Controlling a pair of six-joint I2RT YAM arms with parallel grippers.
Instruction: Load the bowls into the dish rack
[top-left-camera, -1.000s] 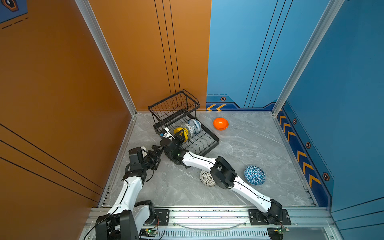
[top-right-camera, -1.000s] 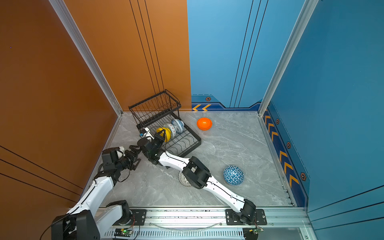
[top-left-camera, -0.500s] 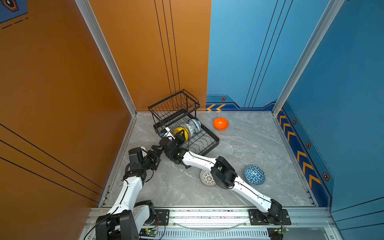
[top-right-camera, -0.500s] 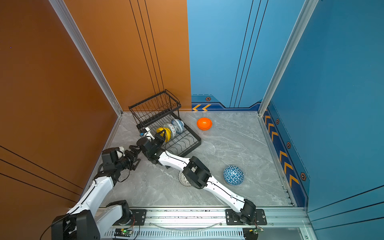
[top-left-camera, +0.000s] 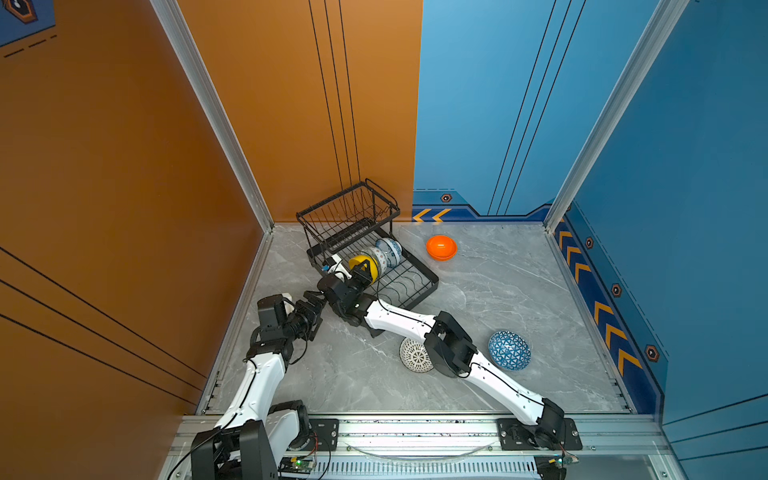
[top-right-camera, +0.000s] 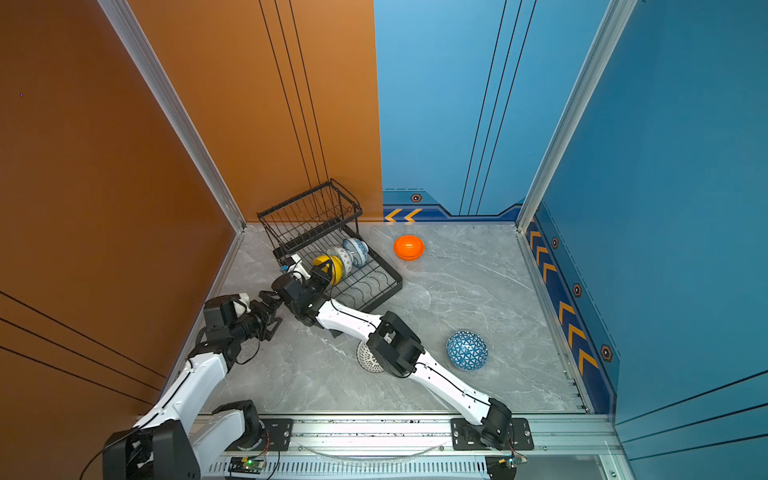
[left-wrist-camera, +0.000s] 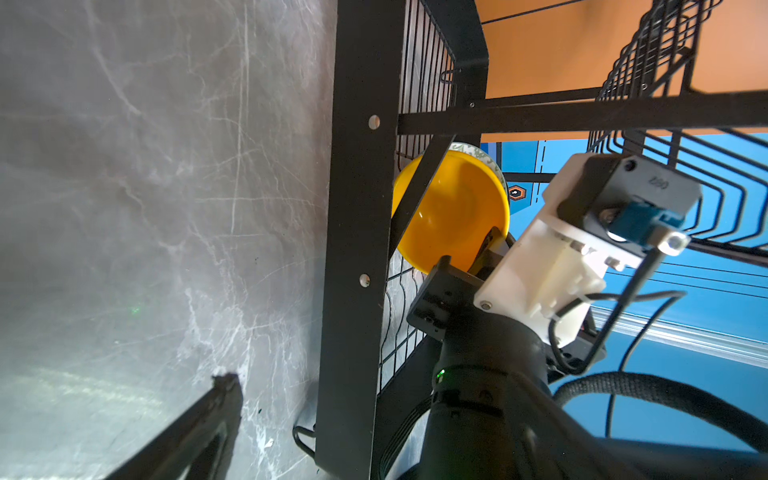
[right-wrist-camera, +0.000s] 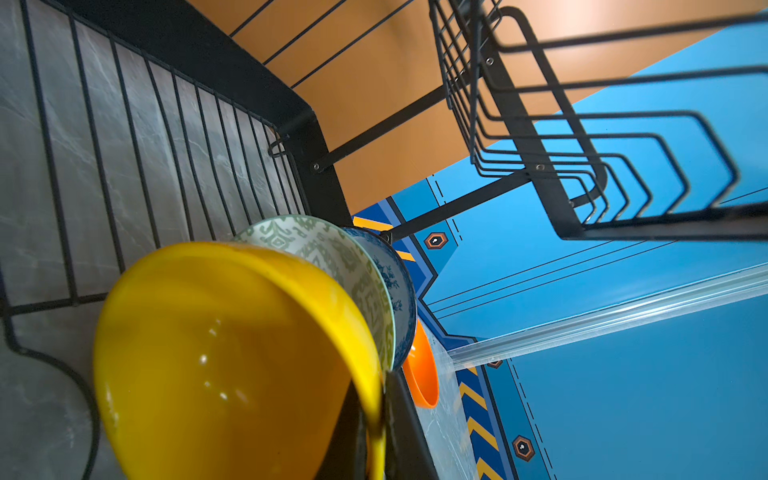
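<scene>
Big grey desk (top-left-camera: 498, 291) boxed in by walls, loads of bare marble over on the right, tight quarters at the back left. Parked there at an angle: black dish rack (top-left-camera: 432, 284), raised basket end toward the orange wall, tray end poking out into the open.

Reaching across from the right, right claw (top-left-camera: 362, 272) clenched on the rim of the yellow bowl (right-wrist-camera: 228, 353), up on edge in the tray next in line to the pale green bowl (top-left-camera: 376, 255) and the floral bowl (top-left-camera: 390, 249) (all three packed close). Hanging just off the rack's near corner, left claw (top-left-camera: 311, 305) spread wide, holding nothing, close to the other arm's wrist.

Out on the desk: blue triangle bowl (top-left-camera: 509, 350) right side up, white lattice bowl (top-left-camera: 413, 353) half hidden under the right arm, orange bowl (top-left-camera: 441, 247) near the tray's far edge.
</scene>
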